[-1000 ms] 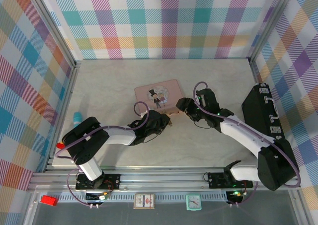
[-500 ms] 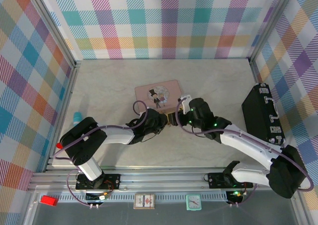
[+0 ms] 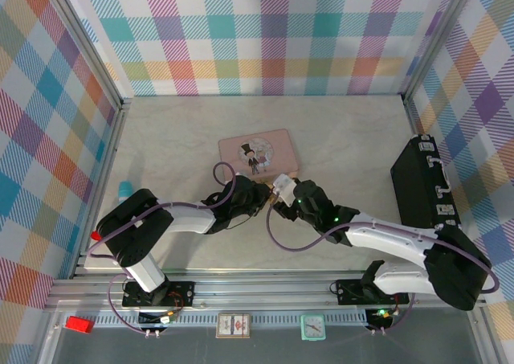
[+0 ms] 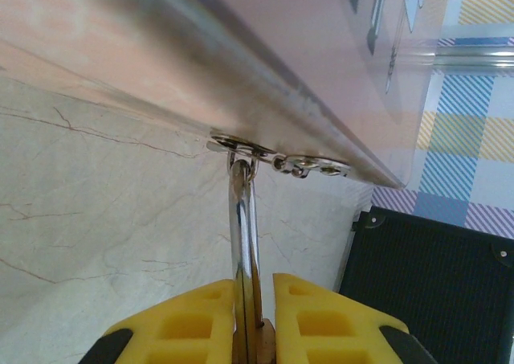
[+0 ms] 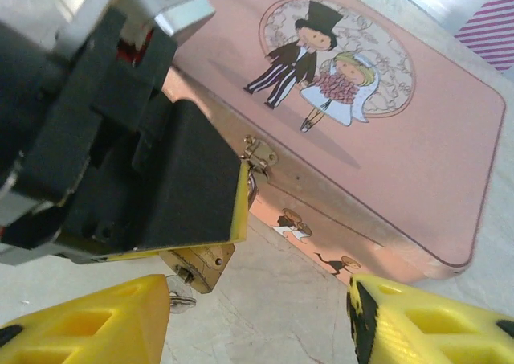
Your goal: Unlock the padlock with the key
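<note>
Right wrist view: padlock (image 5: 201, 265) body mostly hidden behind left gripper (image 5: 229, 219). Left wrist view: shackle (image 4: 243, 243) cut off at bottom edge; pink tin (image 4: 321, 67) blurred. From above, padlock too small to make out.

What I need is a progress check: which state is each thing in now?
pink tin: lid shut.
padlock: shackle threaded through the tin's hasp.
left gripper: jaws shut on the padlock.
right gripper: jaws open, beside the padlock.
black case: closed.
</note>
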`<state>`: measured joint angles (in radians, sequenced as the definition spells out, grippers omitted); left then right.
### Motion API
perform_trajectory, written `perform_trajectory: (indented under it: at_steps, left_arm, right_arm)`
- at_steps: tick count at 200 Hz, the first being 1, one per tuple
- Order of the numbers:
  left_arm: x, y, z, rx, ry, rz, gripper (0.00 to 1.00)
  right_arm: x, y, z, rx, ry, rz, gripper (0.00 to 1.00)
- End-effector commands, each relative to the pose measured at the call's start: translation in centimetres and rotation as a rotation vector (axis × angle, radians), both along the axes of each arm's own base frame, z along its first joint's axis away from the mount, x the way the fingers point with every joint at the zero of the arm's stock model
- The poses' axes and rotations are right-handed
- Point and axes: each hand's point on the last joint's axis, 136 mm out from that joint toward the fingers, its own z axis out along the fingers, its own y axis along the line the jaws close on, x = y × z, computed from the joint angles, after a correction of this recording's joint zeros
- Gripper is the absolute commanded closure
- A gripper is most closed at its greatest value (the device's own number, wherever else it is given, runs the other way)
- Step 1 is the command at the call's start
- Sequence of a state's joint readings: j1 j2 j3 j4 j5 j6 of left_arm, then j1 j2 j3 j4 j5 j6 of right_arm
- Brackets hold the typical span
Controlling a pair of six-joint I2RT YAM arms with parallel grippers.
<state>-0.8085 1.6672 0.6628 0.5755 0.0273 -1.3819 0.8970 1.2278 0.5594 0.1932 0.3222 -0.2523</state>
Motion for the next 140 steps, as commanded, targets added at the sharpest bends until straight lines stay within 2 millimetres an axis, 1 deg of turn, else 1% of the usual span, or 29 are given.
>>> perform_trajectory:
  at_steps: [1,42,58,102,126,140]
  left_arm:
    - [-0.9,-1.2,0.0,-0.065,0.035,-0.072,1.00]
    - [-0.9,-1.0,0.0,-0.061,0.035,-0.067,1.00]
    - [-0.9,-1.1,0.1,-0.061,0.032,-0.070,1.00]
    - [0.1,-0.4,0.5,-0.051,0.015,-0.053,1.00]
    - [0.8,0.2,0.7,-0.044,0.007,-0.042,1.00]
    - [0.9,0.4,0.8,-0.043,0.005,-0.042,1.00]
  right_arm:
    - [0.5,0.9,0.3,-0.014,-0.098,0.039,0.42]
    - [0.3,0.8,-0.8,-0.030,-0.140,0.059,0.48]
    - [0.1,0.8,-0.6,-0.010,-0.154,0.058,0.50]
    - [-1.4,0.8,-1.1,0.037,-0.142,0.065,0.50]
    - [-1.4,0.8,-1.8,0.026,-0.149,0.062,0.50]
    - [-1.2,1.1,-1.7,0.031,-0.161,0.065,0.50]
